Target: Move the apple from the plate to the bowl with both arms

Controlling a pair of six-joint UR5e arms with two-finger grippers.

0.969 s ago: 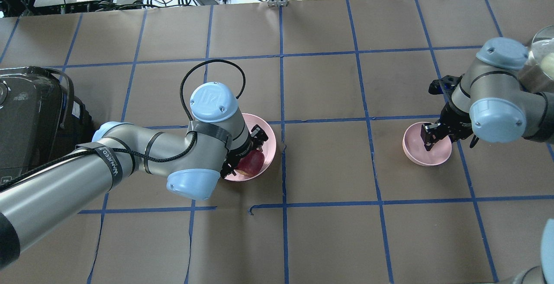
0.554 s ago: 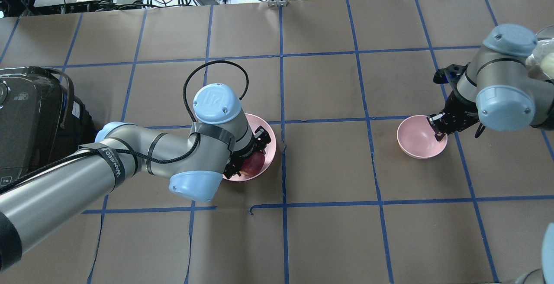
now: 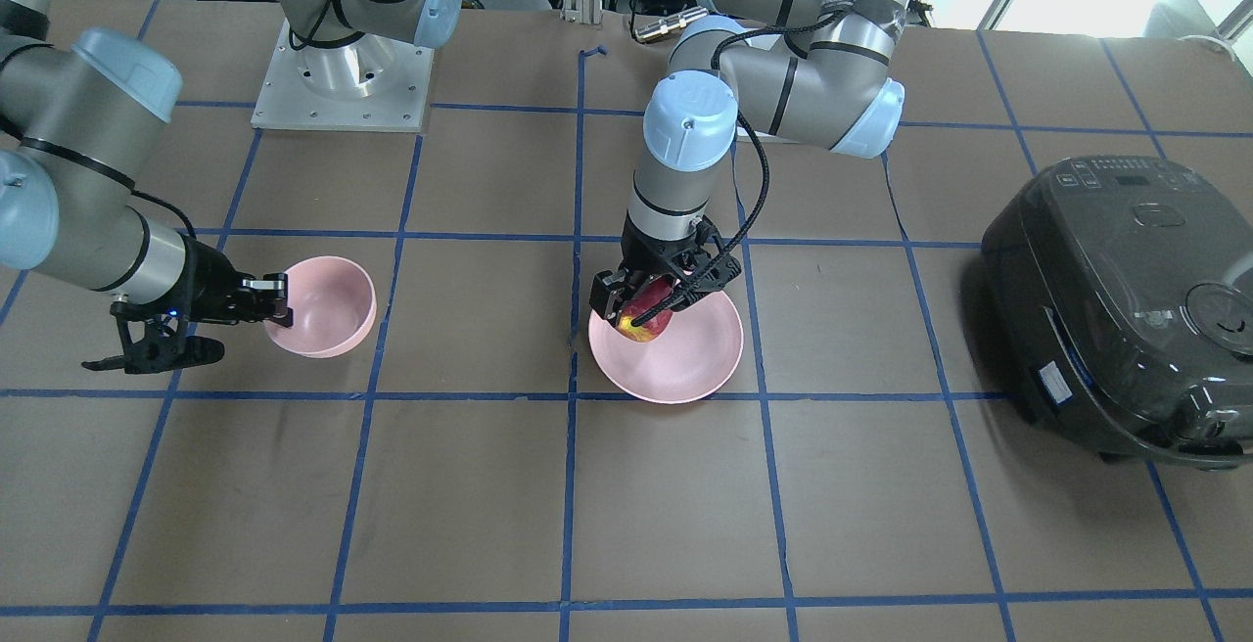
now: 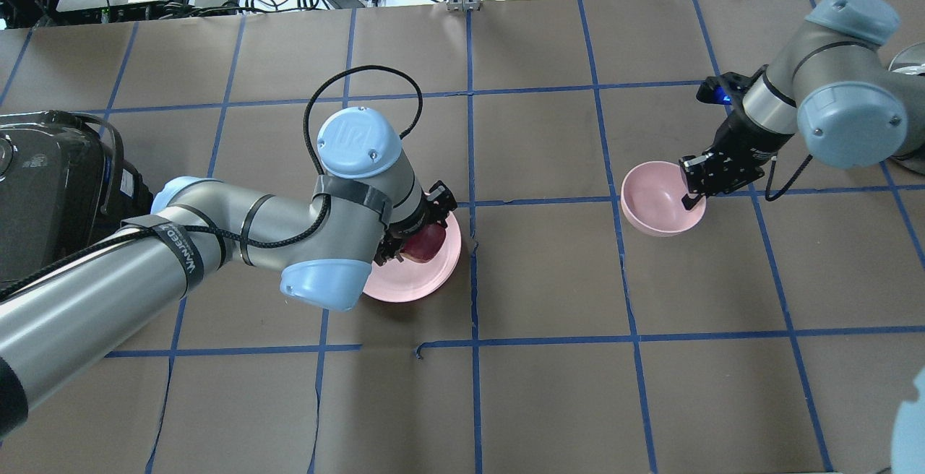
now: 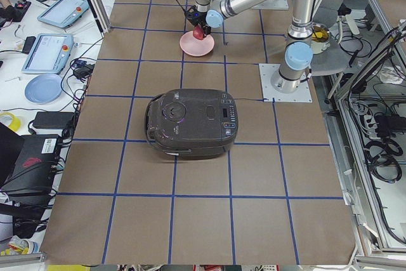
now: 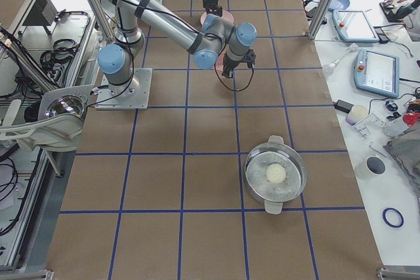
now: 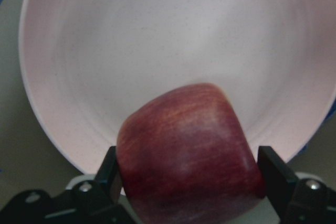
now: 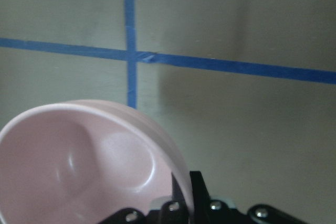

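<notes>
My left gripper (image 3: 647, 307) is shut on the dark red apple (image 3: 648, 319) and holds it just above the near-robot side of the pale pink plate (image 3: 690, 360). The left wrist view shows the apple (image 7: 189, 153) between both fingers, with the plate (image 7: 131, 51) below. In the overhead view the apple (image 4: 426, 243) sits over the plate (image 4: 408, 285). My right gripper (image 4: 690, 188) is shut on the rim of the small pink bowl (image 4: 652, 199) and holds it tilted. The right wrist view shows the bowl (image 8: 79, 161) empty, and it also shows in the front view (image 3: 328, 301).
A black rice cooker (image 4: 50, 185) stands at the table's left end, behind my left arm. A metal pot (image 6: 275, 175) with a pale ball in it stands beyond my right arm. Blue tape lines grid the brown table.
My left gripper has risen with the apple and shifted toward the plate's far side. My right gripper has carried the bowl left and away from the robot, toward the plate.
</notes>
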